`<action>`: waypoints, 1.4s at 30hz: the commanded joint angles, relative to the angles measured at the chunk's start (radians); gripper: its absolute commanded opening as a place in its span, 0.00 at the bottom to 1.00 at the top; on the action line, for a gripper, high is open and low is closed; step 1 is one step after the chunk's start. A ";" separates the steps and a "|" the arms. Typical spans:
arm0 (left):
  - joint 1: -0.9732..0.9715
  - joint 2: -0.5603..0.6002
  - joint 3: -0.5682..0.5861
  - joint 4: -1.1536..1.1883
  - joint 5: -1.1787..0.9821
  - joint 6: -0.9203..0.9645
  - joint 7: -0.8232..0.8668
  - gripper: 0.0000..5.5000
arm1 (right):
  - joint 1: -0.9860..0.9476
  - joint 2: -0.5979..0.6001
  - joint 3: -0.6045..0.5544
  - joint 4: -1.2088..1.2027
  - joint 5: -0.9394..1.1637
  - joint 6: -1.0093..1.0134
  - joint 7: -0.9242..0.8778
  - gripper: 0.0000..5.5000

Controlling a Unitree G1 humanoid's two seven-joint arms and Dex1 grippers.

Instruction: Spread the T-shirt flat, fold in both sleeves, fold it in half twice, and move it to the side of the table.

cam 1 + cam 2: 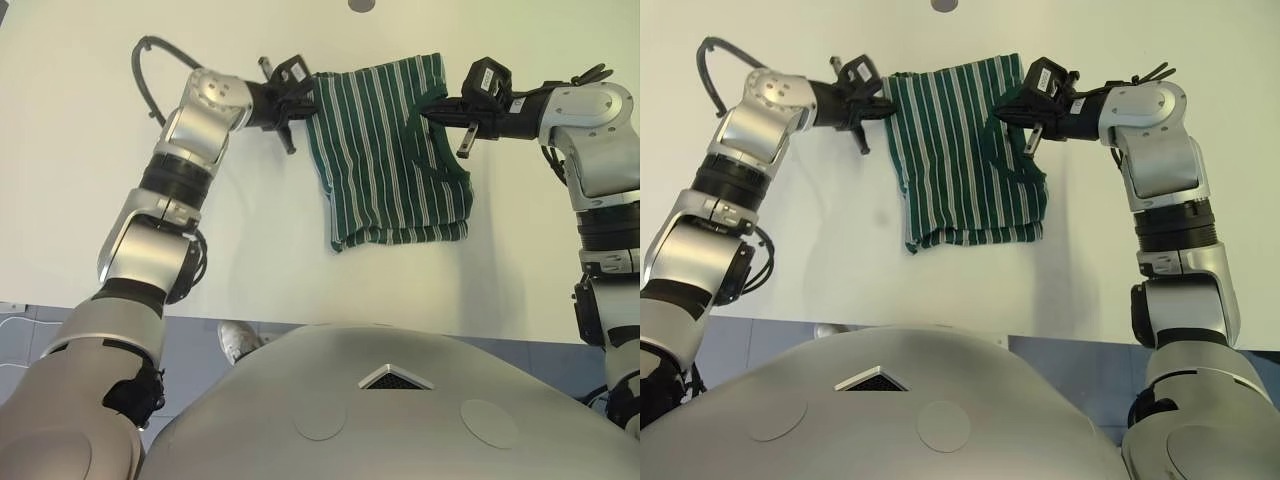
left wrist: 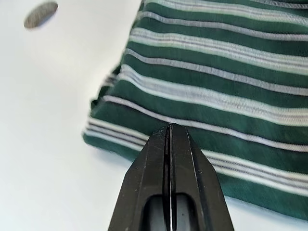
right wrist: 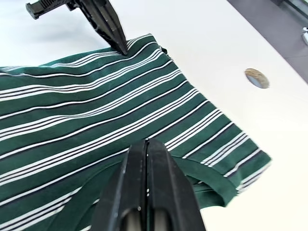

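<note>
left gripper (image 1: pixel 308 100) upper left, fingers pressed together, tip on the shirt's left edge | T-shirt (image 1: pixel 385 150) upper centre on table (image 1: pixel 250 250), folded; soft, light and floppy by the look of it, so grab doubled corners | right gripper (image 1: pixel 432 112) upper right, fingers closed tight at collar | wrist views reveal no cloth between fingers, eye views can't

A dark green T-shirt with thin white stripes (image 1: pixel 380 160) lies folded into a rough rectangle on the plain white table (image 1: pixel 120 270), its stripes running from the far edge towards the near one. The left gripper (image 1: pixel 306 102), black and two-fingered with the fingers pressed together, touches the cloth's far left corner. The right gripper (image 1: pixel 428 113), fingers likewise together, holds its tip above the shirt's right side near a plain green neckband. A small grey round disc (image 1: pixel 361 4) sits at the table's far edge.
</note>
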 commanded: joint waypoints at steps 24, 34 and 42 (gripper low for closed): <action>0.706 0.370 -0.144 -0.887 0.315 -0.282 -0.092 0.26 | 0.465 -0.256 -0.005 0.129 -0.351 -1.049 -0.049 0.37; 0.580 0.283 -0.213 -0.770 0.337 -0.364 -0.105 0.23 | 0.434 -0.228 0.065 0.054 -0.227 -0.904 -0.031 0.01; 0.592 0.288 -0.184 -0.742 0.225 -0.333 -0.174 0.00 | 0.443 -0.237 0.064 -0.044 -0.123 -0.735 0.028 0.01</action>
